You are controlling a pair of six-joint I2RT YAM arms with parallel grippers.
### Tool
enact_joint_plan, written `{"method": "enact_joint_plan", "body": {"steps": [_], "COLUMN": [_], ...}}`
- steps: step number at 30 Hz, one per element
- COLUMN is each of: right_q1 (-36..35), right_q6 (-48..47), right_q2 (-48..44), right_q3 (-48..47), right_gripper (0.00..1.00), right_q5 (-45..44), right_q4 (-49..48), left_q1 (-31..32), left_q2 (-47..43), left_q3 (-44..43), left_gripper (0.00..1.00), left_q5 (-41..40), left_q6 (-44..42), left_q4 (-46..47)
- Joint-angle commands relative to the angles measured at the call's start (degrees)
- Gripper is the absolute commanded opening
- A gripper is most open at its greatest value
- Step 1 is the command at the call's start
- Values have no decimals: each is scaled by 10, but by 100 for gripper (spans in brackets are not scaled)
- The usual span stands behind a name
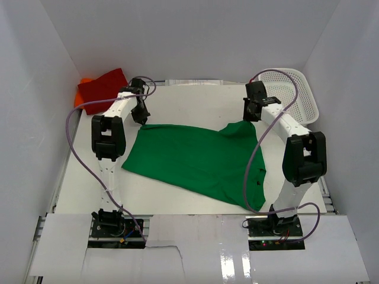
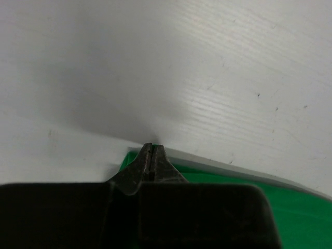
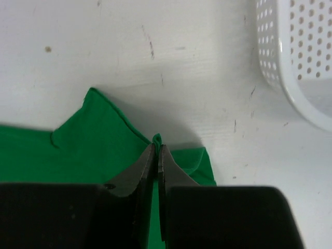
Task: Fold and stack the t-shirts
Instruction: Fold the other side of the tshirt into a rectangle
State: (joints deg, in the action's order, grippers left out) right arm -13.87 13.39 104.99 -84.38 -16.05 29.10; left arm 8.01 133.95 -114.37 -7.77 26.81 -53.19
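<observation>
The bright green t-shirt (image 1: 195, 160) lies spread across the middle of the table. My left gripper (image 1: 142, 118) is at its far left corner; in the left wrist view its jaws (image 2: 151, 150) are pressed shut at the cloth's edge (image 2: 290, 207). My right gripper (image 1: 250, 115) is at the far right corner; in the right wrist view it (image 3: 157, 148) is shut on a small pinch of green cloth (image 3: 88, 135) that pokes out between the tips. The red t-shirt (image 1: 103, 86) lies folded at the back left on top of the orange one (image 1: 82, 92).
A white mesh basket (image 1: 293, 94) stands at the back right, close to my right gripper; its wall shows in the right wrist view (image 3: 295, 52). White walls enclose the table at the back and on both sides.
</observation>
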Motion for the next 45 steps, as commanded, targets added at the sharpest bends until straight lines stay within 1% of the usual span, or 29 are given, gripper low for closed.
{"method": "enact_joint_plan", "body": {"steps": [1, 8, 13, 22, 29, 39, 43, 45], "right_q1": [-19, -51, -67, -100, -134, -208, -261, -292], "right_q6": [7, 19, 27, 45, 73, 141, 190, 207], "right_q2": [-60, -149, -196, -310, -374, -457, -491, -501], "right_q3": [44, 120, 165, 211, 245, 308, 322, 327], "right_gripper": [8, 8, 8, 8, 8, 8, 8, 8], "right_q5": [-15, -21, -25, -18, 1, 5, -1, -4], "right_q4": [-25, -8, 8, 60, 107, 168, 192, 199], "left_q1": [3, 3, 3, 3, 3, 3, 3, 3], "left_q2": [-72, -95, -109, -149, -189, -243, -262, -264], "left_q3": [27, 35, 40, 76, 117, 201, 249, 258], "left_gripper": [0, 0, 0, 0, 0, 0, 0, 0], "left_q5": [-19, -19, -15, -9, -7, -29, -31, -29], "left_q6": [-1, -1, -5, 5, 8, 12, 16, 15], "left_q4": [17, 20, 20, 24, 34, 41, 56, 60]}}
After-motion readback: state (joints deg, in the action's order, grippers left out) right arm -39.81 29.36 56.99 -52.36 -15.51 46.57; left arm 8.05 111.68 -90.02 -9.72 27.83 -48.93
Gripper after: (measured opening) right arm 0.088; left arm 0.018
